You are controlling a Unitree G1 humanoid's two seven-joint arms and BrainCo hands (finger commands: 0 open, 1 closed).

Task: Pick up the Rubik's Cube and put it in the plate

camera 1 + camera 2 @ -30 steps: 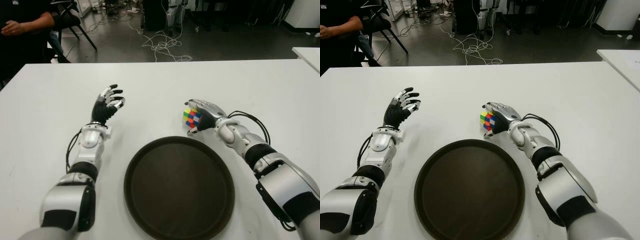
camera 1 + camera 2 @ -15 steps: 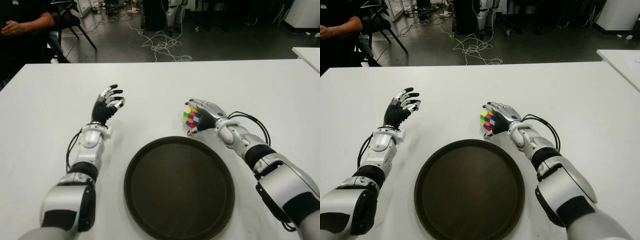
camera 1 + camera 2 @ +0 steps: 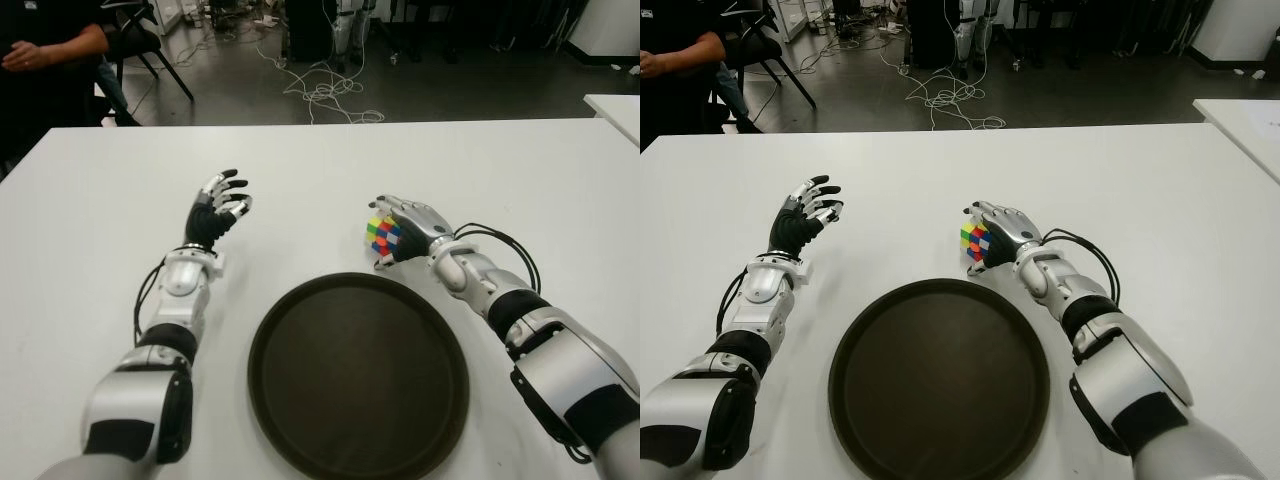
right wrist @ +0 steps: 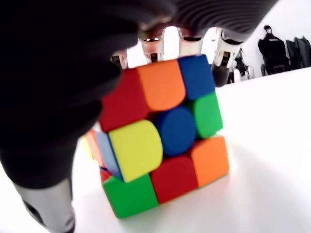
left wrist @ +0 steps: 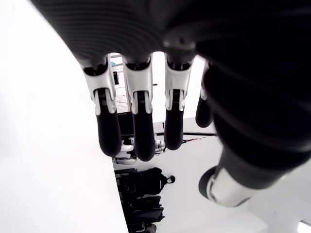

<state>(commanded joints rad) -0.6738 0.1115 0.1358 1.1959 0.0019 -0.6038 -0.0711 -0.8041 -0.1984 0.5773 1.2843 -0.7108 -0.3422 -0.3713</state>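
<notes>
Your right hand (image 3: 405, 228) has its fingers wrapped over the Rubik's Cube (image 3: 381, 235), which sits on the white table (image 3: 500, 170) just beyond the rim of the dark round plate (image 3: 358, 372). Your left hand (image 3: 216, 212) shows left of the plate, fingers spread, holding nothing.

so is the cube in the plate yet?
No, the Rubik's Cube sits on the white table just beyond the plate, with the right hand curled around it.
</notes>
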